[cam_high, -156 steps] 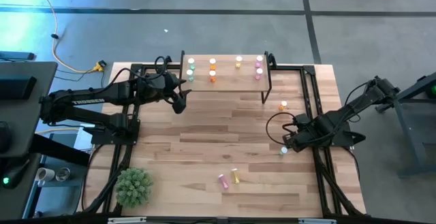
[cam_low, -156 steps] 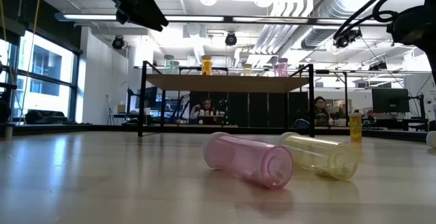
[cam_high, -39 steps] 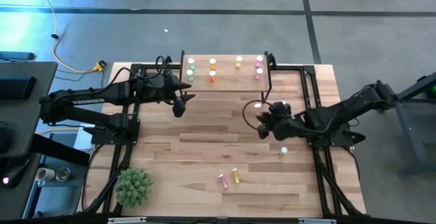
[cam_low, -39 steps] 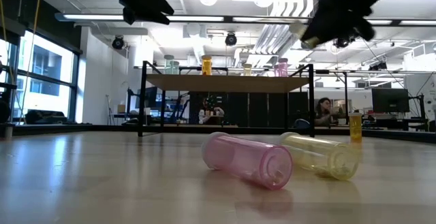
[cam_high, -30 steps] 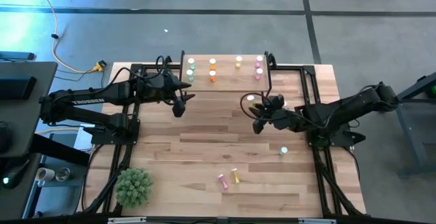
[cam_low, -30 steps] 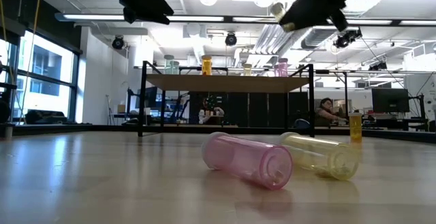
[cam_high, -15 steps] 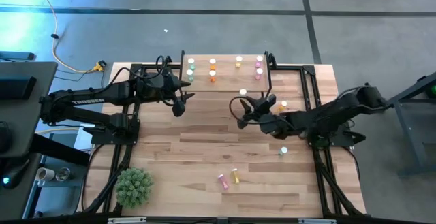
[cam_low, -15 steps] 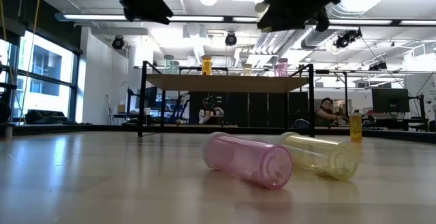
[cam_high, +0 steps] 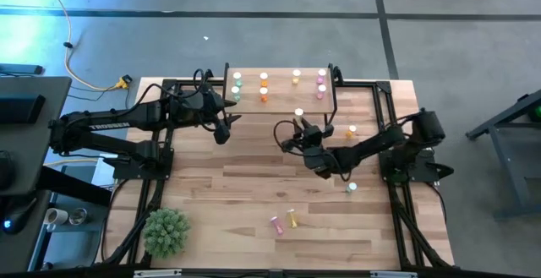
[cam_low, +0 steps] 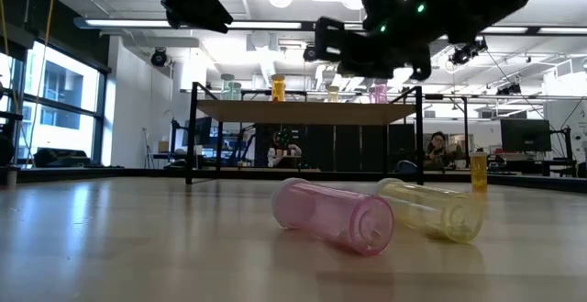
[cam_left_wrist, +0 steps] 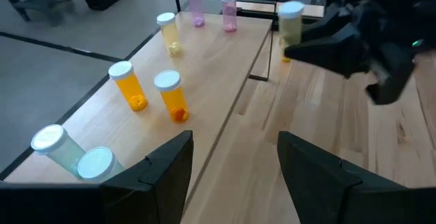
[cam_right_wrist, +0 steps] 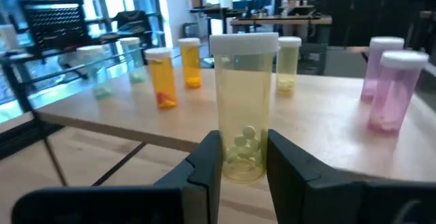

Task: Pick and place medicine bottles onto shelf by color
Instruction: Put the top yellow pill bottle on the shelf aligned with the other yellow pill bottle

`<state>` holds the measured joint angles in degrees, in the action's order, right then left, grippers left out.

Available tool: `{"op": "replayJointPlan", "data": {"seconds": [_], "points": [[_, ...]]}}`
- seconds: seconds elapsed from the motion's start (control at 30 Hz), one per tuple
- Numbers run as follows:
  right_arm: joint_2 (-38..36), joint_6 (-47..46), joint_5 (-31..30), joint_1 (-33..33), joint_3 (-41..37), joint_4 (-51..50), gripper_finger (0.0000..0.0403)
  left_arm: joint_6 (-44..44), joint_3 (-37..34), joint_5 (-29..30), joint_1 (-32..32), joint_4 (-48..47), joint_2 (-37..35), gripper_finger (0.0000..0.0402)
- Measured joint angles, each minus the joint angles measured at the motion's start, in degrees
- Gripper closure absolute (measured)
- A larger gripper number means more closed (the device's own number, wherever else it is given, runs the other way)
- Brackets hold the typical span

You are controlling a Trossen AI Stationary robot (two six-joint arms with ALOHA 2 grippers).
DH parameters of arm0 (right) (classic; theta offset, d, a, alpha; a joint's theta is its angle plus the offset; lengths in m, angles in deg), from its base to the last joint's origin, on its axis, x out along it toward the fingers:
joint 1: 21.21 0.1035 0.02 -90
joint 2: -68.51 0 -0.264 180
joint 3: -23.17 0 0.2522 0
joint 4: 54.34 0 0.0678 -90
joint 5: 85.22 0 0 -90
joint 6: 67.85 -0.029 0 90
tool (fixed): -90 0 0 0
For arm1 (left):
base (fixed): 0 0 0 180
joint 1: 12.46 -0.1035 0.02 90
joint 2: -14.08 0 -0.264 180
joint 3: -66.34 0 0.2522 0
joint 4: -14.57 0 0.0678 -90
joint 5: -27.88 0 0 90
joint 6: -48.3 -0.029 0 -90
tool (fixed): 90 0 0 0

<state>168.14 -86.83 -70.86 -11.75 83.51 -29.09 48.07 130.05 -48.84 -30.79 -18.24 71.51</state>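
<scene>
My right tool [cam_high: 300, 126] pinches a yellow bottle [cam_right_wrist: 244, 108] upright, low on its body, just short of the shelf [cam_high: 283, 99] front edge, where green, orange, yellow [cam_right_wrist: 287, 64] and pink bottles [cam_right_wrist: 391, 91] already stand. My left tool [cam_left_wrist: 228, 163] hangs spread and empty near the shelf's left end. A pink [cam_high: 276, 225] and a yellow bottle lie on the surface [cam_high: 254, 168]. The risk, as I judge it: carried in too low, the bottle clips the shelf edge and tips, or my fingers knock the pink pair while reaching the yellow spot.
</scene>
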Motion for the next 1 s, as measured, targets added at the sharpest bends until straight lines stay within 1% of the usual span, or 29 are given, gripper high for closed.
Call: {"op": "replayJointPlan", "data": {"seconds": [0.07, 0.2, 0.3, 0.43, 0.5, 0.67, 0.83, 1.0], "points": [[1.59, 0.0, -0.2, -1.21, -0.01, 2.74, 0.0327, 0.0, -0.02, 0.0, -0.01, 0.0, 0.0, 0.02], [3.11, -0.56, -0.13, -3.77, -0.01, 4.72, 0.0327, -0.02, 0.0, 0.0, -0.02, 0.0, 0.0, 0.02], [3.15, -0.9, 1.98, -5.4, -0.01, 5.44, 0.0327, -0.02, -0.01, 0.0, -0.04, 0.0, 0.0, 0.02], [3.15, -0.17, 6.65, -7.4, -0.01, 6.48, 0.0327, -0.08, -0.02, 0.88, -0.04, 0.0, 0.0, 0.02], [3.15, 0.05, 7.61, -8.2, -0.01, 6.45, 0.0327, -0.11, -0.02, 1.07, -0.04, 0.0, 0.0, 0.02], [3.15, 6.36, 10.29, -10.09, -0.01, 6.46, 0.0327, -1.79, 0.0, 1.06, -0.04, 0.0, 0.0, 0.02], [3.15, 9.34, 11.5, -11.92, -0.01, 7.36, 0.0327, -1.94, -0.02, 1.07, -0.04, 0.0, 0.0, 0.02], [3.15, 10.23, 17.37, -14.64, -0.01, 7.4, 0.0327, -1.94, -0.02, 1.07, -0.04, 0.0, 0.0, 0.02]]}}
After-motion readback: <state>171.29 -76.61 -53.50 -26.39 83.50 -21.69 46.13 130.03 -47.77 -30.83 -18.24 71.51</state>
